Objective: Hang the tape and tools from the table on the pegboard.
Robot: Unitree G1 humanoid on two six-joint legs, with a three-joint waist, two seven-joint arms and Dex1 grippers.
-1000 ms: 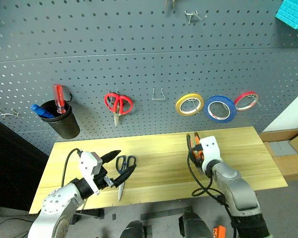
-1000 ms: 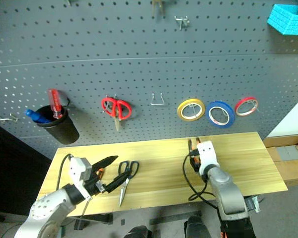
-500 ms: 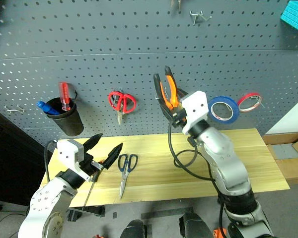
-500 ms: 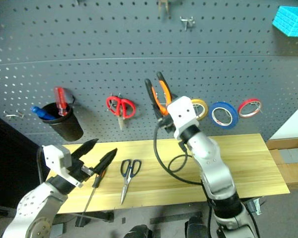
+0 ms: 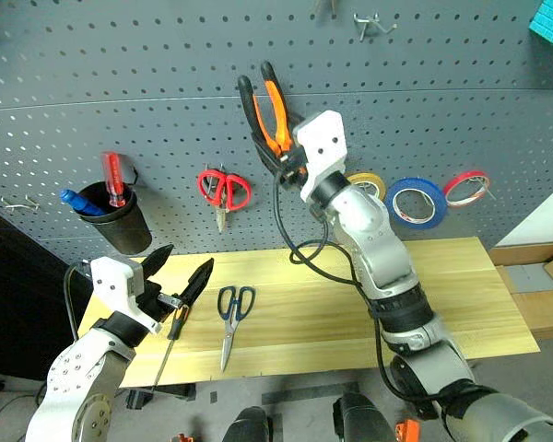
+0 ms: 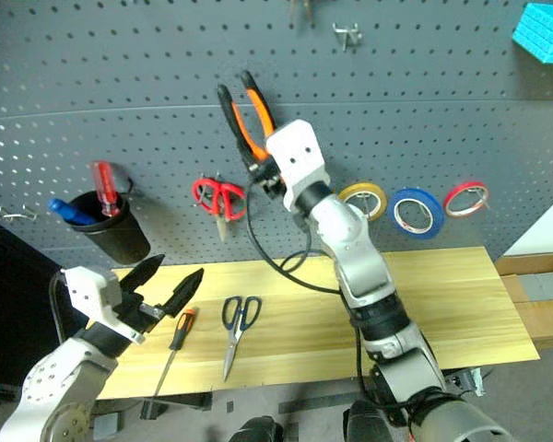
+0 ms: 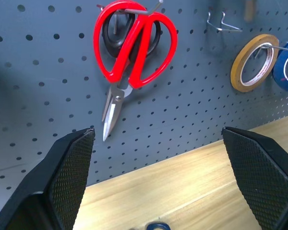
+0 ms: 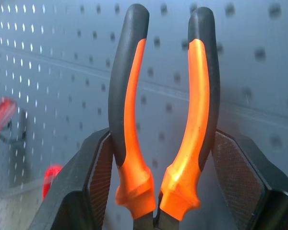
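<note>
Moved: right gripper (image 5: pixel 278 158) has carried the pliers (image 5: pixel 265 112) from mid-frame up to upper centre, against the pegboard (image 5: pixel 461 101).
Eye views: left gripper (image 6: pixel 163 285) spread, empty, lower left; screwdriver (image 6: pixel 173 341), scissors (image 6: pixel 235 322) on the table (image 6: pixel 442 295); tape (image 6: pixel 413 213) hung, right.
Left wrist: red scissors (image 7: pixel 134 48) upper centre.
Right wrist: fingers (image 8: pixel 98 177) clamp the orange handles.

Setting: workshop | Evidence: dark grey pegboard (image 5: pixel 120 64) hung with red scissors (image 5: pixel 224 190), tape rings, hooks | light wooden table (image 5: pixel 461 285) below it
</note>
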